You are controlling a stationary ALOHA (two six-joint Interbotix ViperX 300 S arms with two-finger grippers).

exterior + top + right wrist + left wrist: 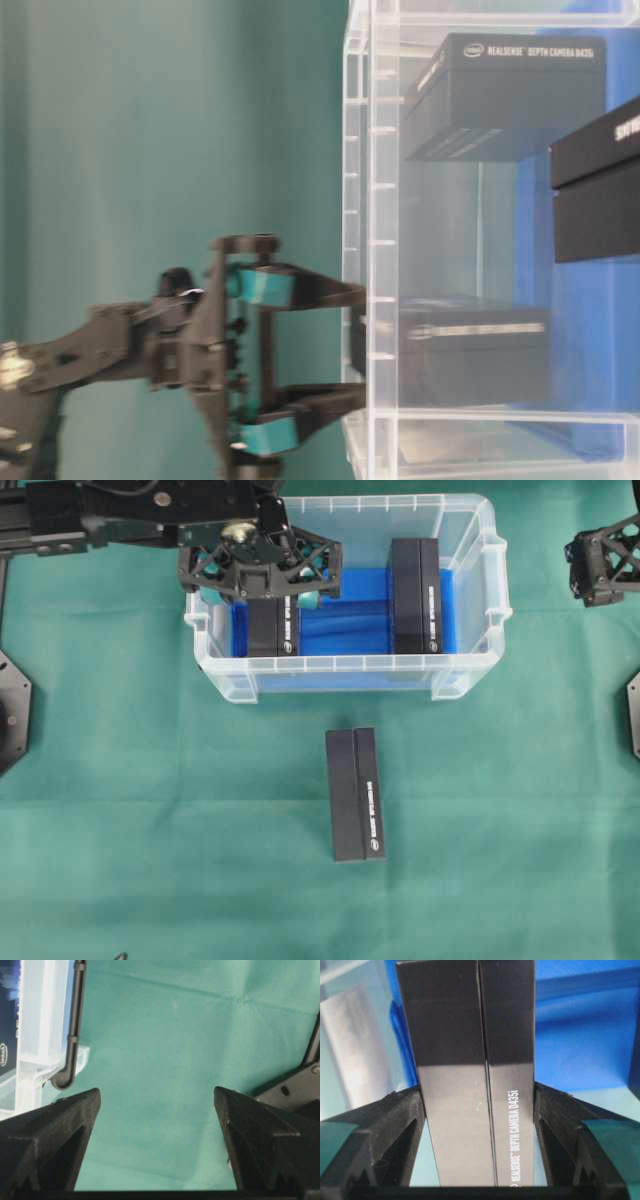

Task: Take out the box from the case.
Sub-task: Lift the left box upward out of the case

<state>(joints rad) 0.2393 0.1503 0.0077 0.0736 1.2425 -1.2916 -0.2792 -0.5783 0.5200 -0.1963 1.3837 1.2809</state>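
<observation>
Clear case (470,670) w/ 2 black boxes, L gripper (262,575) clamped on left box (272,630), R gripper (157,1110) wide open, empty

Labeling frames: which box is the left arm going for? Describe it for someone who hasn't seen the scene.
Find the clear plastic case with blue lining on the green cloth. Two black boxes stand inside; the target box is at the case's left end. Unlike the right-hand box, it sits between the left gripper fingers.

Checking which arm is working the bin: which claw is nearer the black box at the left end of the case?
Left. The left claw grips that box inside the case. The right claw hangs open outside the case's right end.
</observation>
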